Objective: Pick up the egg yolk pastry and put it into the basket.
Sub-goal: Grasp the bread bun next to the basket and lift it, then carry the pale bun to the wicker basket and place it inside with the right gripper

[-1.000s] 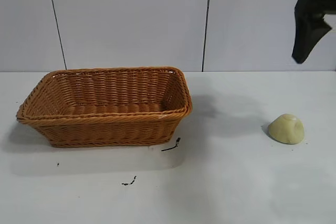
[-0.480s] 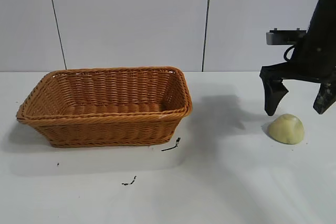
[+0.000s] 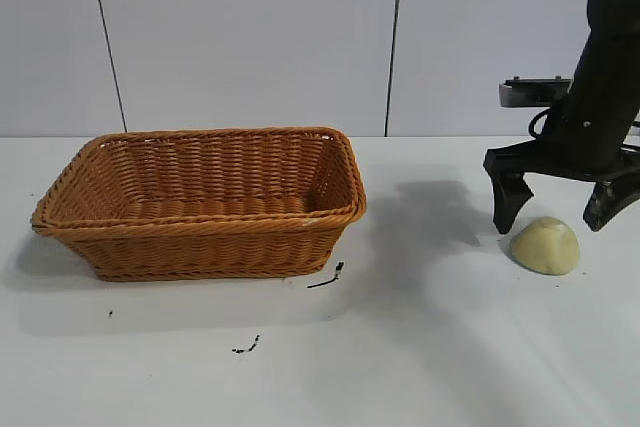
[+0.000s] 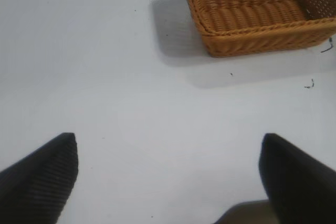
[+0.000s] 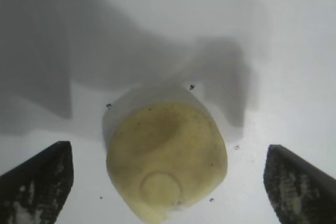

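Exterior view: the basket stands on the white counter at the left side, nothing visible inside it. The egg yolk pastry lies on the counter well apart from it, at the far right. The right gripper points down over the pastry, jaws spread wide, one finger on each side of the pastry, tips just above the counter and not touching it. Small dark marks sit on the counter in front of the basket.

Left wrist view: the left gripper hangs over bare counter, jaws wide apart, nothing between them. The basket is farther off, towards one corner of the frame.

Right wrist view: the pastry sits between the two spread fingers, a gap on both sides, no contact. A round lighter patch shows on its surface; dark specks dot the counter around it
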You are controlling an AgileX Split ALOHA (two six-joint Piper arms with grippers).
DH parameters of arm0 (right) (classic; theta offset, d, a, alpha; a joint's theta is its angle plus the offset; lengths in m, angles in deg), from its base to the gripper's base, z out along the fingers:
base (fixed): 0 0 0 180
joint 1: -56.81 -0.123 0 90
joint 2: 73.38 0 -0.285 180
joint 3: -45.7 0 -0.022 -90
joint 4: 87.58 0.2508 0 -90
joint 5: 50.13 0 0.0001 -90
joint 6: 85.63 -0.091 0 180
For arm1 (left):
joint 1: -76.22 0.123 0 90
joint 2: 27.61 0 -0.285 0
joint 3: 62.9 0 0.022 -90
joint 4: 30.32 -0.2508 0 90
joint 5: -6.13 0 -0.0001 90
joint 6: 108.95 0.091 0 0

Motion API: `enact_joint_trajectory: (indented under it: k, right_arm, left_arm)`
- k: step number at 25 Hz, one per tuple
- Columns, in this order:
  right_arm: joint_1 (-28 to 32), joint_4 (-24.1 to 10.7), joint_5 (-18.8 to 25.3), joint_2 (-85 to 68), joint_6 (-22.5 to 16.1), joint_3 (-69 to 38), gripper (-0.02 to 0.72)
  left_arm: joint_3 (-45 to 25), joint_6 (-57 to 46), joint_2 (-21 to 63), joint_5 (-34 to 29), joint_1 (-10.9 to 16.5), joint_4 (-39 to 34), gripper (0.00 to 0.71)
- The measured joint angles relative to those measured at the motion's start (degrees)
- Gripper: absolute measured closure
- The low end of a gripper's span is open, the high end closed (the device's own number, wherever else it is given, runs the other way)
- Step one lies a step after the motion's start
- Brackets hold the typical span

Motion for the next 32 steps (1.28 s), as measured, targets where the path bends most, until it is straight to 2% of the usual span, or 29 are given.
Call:
enact_joint_trajectory:
  k: [3, 9, 11, 14, 17, 26, 32]
  right_arm:
    - [0.0, 0.05, 0.17, 0.0, 0.0, 0.0, 0.102]
    - [0.0, 0.09, 0.97, 0.0, 0.0, 0.05, 0.485]
    - [0.0, 0.09, 1.08, 0.0, 0.0, 0.3, 0.538]
    - [0.0, 0.09, 1.95, -0.12, 0.0, 0.89, 0.561]
    - [0.0, 0.09, 5.26, -1.07, 0.11, 3.48, 0.569]
    - [0.0, 0.04, 20.12, -6.48, 0.41, 22.02, 0.569]
    - [-0.32, 1.28, 22.45, -6.48, 0.41, 27.44, 0.57]
  left_arm:
    - [0.0, 0.0, 0.0, 0.0, 0.0, 0.0, 0.014]
    - [0.0, 0.0, 0.0, 0.0, 0.0, 0.0, 0.014]
    - [0.0, 0.0, 0.0, 0.0, 0.0, 0.0, 0.014]
    - [0.0, 0.0, 0.0, 0.0, 0.0, 0.0, 0.014]
    - [0.0, 0.0, 0.0, 0.0, 0.0, 0.0, 0.014]
    - [0.0, 0.0, 0.0, 0.0, 0.0, 0.0, 0.014]
    - [0.0, 0.0, 0.0, 0.0, 0.0, 0.0, 0.014]
